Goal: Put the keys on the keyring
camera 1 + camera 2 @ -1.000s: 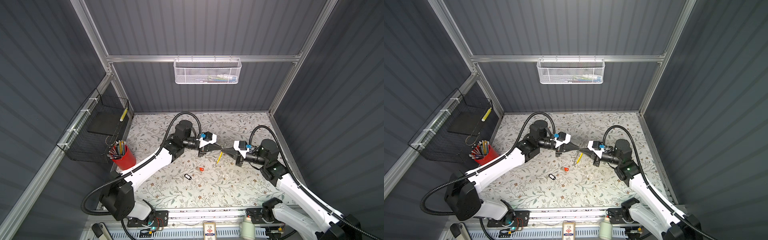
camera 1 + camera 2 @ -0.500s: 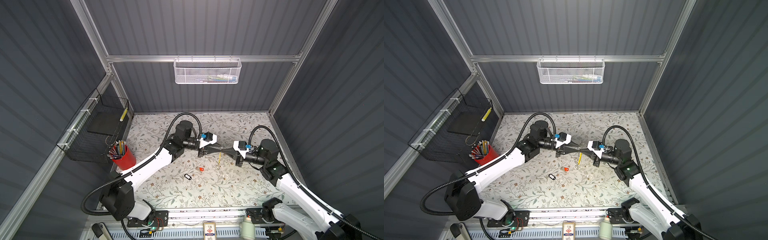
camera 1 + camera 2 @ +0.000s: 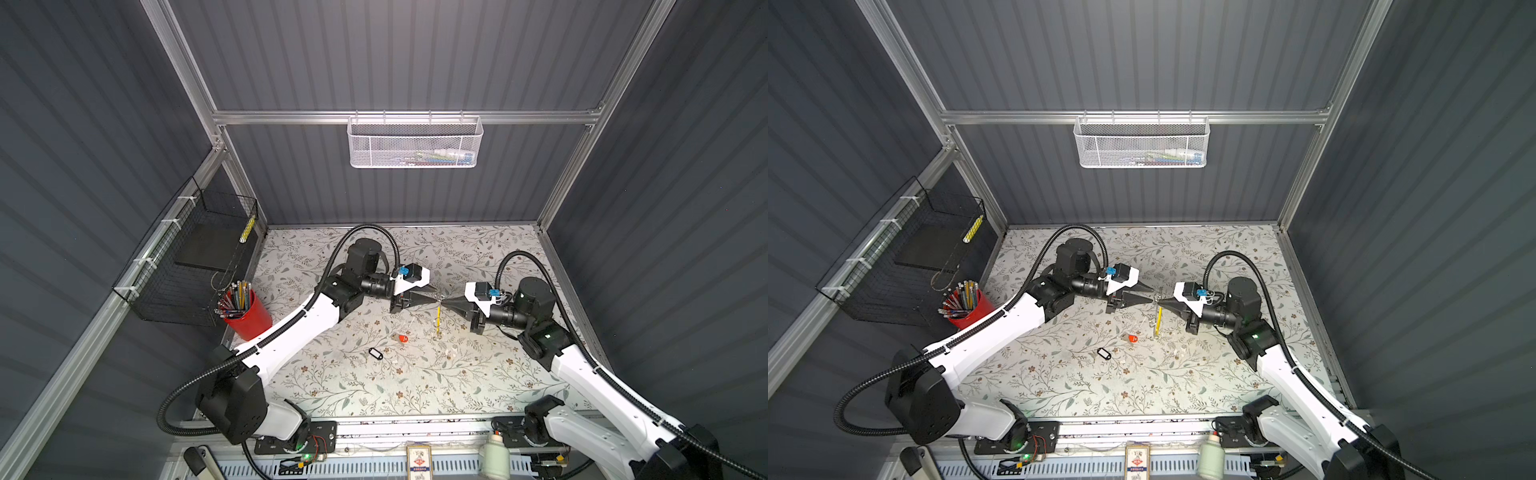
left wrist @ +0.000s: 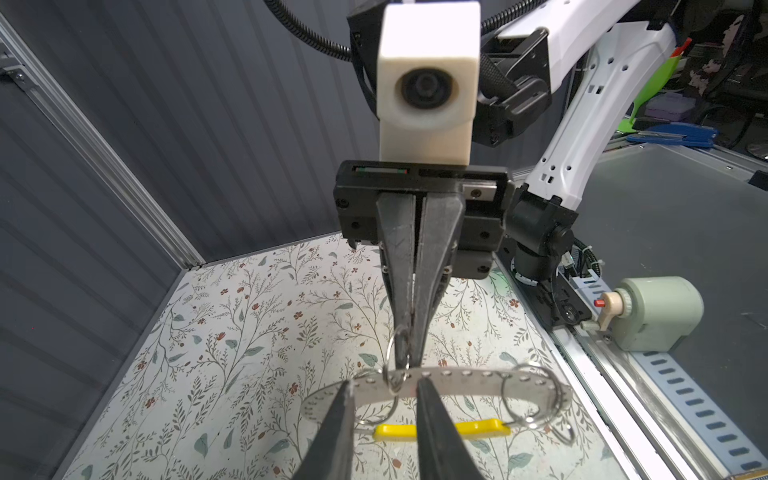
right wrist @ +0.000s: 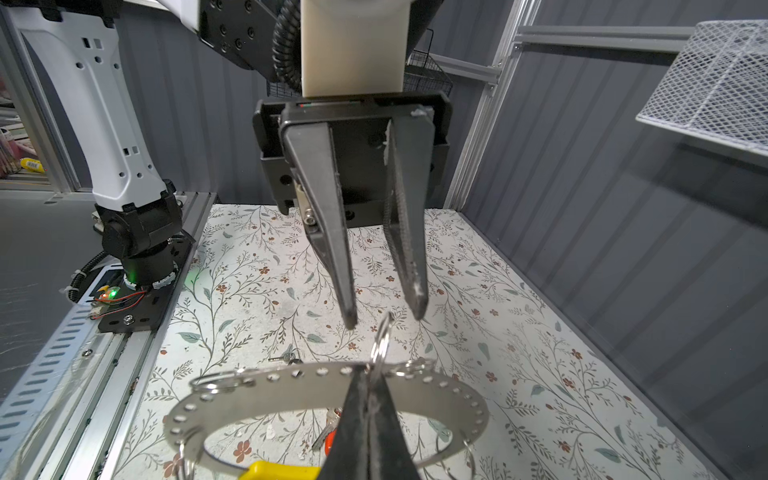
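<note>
The keyring is a flat grey metal hoop with holes, small split rings and a yellow segment. It hangs above the mat from my right gripper, which is shut on its upper band. My left gripper faces the right one tip to tip. It is open, with its fingers either side of the band and apart from it. In both top views the two grippers meet at mid-table. The keys lie on the mat below: the orange-red tag and the black-framed tag.
A red cup of pencils stands at the mat's left edge under a black wire basket. A white mesh basket hangs on the back wall. A pale bottle sits on the front rail.
My left gripper has opened and let go of the keyring. The yellow segment has swung from slanted to hanging straight down under the right gripper.
</note>
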`<action>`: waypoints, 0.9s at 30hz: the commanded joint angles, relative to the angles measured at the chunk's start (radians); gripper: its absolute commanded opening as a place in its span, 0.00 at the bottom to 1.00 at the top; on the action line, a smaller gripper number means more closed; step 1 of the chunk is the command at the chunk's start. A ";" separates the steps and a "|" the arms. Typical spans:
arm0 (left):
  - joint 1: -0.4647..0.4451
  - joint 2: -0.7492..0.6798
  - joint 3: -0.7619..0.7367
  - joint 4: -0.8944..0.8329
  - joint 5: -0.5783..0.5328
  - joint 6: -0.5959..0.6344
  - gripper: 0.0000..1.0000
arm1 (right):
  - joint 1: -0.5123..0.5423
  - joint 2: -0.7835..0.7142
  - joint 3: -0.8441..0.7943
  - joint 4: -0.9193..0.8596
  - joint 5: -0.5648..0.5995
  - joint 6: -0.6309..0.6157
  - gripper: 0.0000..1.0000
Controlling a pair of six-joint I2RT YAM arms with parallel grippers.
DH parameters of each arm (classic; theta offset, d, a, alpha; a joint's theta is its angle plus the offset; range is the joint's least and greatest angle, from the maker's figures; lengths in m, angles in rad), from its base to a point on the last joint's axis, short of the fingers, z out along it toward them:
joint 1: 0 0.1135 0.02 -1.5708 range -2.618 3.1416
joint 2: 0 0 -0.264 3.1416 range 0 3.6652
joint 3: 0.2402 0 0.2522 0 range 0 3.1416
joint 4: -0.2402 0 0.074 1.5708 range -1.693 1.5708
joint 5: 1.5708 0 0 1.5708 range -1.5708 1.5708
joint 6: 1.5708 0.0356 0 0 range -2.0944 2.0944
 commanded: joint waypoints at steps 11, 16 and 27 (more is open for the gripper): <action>-0.003 0.044 0.056 -0.065 0.058 0.030 0.24 | 0.000 0.017 0.052 -0.008 -0.027 -0.033 0.00; -0.007 0.053 0.064 -0.065 0.064 0.032 0.19 | 0.000 0.022 0.053 -0.010 -0.030 -0.033 0.00; -0.014 0.063 0.069 -0.058 0.073 0.030 0.12 | 0.000 0.030 0.057 -0.025 -0.030 -0.042 0.00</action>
